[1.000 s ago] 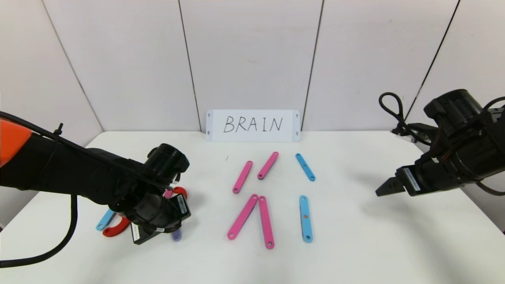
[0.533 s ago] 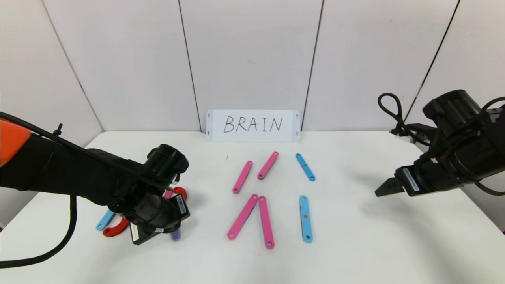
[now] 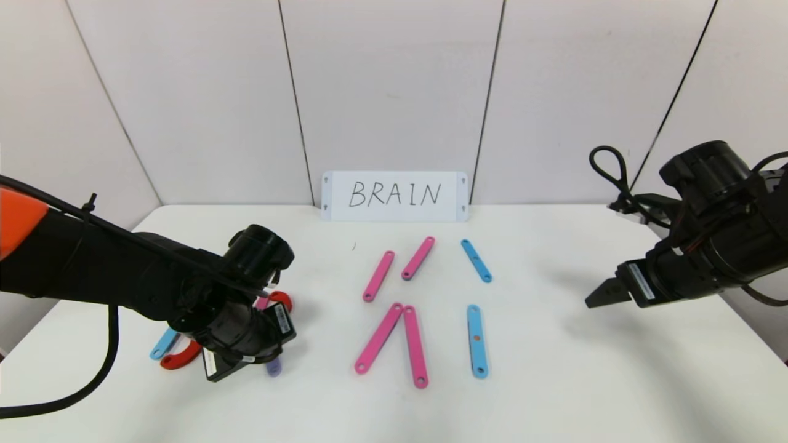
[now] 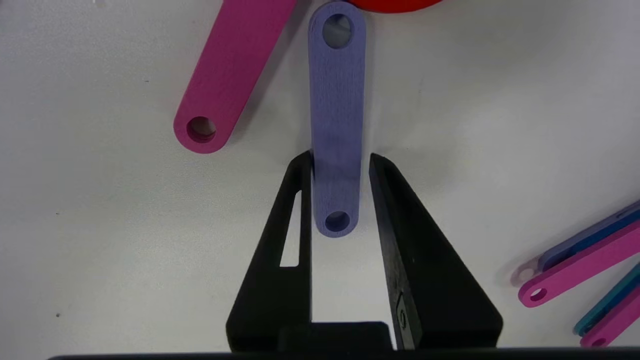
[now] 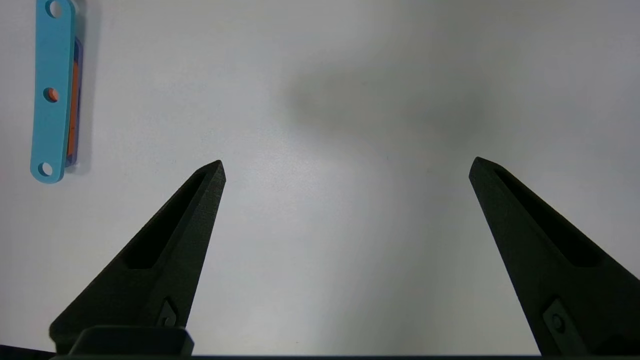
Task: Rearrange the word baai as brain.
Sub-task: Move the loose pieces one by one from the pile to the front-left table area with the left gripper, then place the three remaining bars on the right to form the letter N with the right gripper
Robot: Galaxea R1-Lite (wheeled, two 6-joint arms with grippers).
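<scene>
Left gripper (image 4: 337,165): low over the table (image 3: 554,381) at the robot's left side, jaws drawn in on either side of the purple bar (image 4: 336,115). One finger touches the bar's edge; on the other side a thin gap shows, so a full pinch cannot be confirmed. In the head view the gripper (image 3: 261,363) is mostly hidden by its own wrist.
Purple bar: flat on the table, its near end hole between the fingers, its far end pointing away from the gripper and meeting a red arc (image 4: 395,5).
Pink bar (image 4: 227,75): just beside the purple bar, slanting off from the gripper, not touching the fingers.
Red arcs: one (image 3: 181,357) lies beside the left wrist, another (image 3: 282,299) beyond it; a light blue bar (image 3: 163,343) sits next to the nearer arc.
Right gripper (image 5: 345,165): raised above bare table on the robot's right, fingers spread wide, holding nothing; seen from the head (image 3: 606,293).
Middle letters: four pink bars between the two grippers (image 3: 378,276) (image 3: 418,258) (image 3: 378,338) (image 3: 415,346), the lower two meeting at their tops.
Blue bars: one upright (image 3: 476,340), one slanted (image 3: 476,261), on the right gripper's side of the pink ones.
Card (image 3: 394,195): reads BRAIN, propped against the back wall, well beyond both grippers.
</scene>
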